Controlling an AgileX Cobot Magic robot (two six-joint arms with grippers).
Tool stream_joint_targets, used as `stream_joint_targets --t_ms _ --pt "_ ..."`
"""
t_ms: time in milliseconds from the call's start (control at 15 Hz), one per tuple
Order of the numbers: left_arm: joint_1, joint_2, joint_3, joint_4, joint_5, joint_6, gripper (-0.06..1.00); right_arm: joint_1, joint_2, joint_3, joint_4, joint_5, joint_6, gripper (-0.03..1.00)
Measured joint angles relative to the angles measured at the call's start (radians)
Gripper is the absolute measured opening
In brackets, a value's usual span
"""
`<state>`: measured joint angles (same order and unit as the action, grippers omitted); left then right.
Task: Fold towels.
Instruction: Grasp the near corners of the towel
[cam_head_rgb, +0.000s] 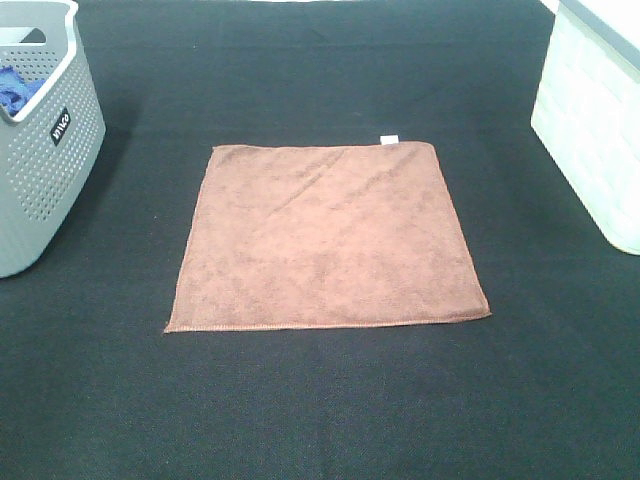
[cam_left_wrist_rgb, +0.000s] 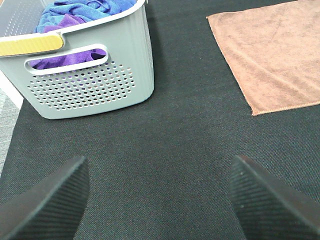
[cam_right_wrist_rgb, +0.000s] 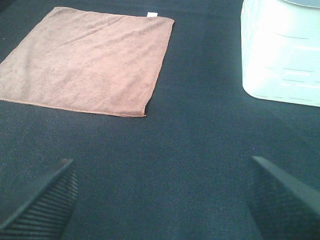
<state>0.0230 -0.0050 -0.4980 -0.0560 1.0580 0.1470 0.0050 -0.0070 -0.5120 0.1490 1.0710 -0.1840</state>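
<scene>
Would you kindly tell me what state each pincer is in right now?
Left pincer: open, holding nothing.
Right pincer: open, holding nothing.

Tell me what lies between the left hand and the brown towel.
Only bare black mat lies between the open left hand and the towel. The left wrist view shows that stretch plainly.

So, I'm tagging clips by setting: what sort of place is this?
Likely a staged laundry-folding bench: a brown towel flat on a black mat, a grey basket holding blue cloths, and a white bin.
</scene>
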Motion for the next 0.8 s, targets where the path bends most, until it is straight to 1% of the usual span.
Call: stream_joint_targets --t_ms 800 --pt "0.0 0.0 0.0 0.0 0.0 0.0 0.74 0.0 0.0 0.0 0.0 0.0 0.0 0.85"
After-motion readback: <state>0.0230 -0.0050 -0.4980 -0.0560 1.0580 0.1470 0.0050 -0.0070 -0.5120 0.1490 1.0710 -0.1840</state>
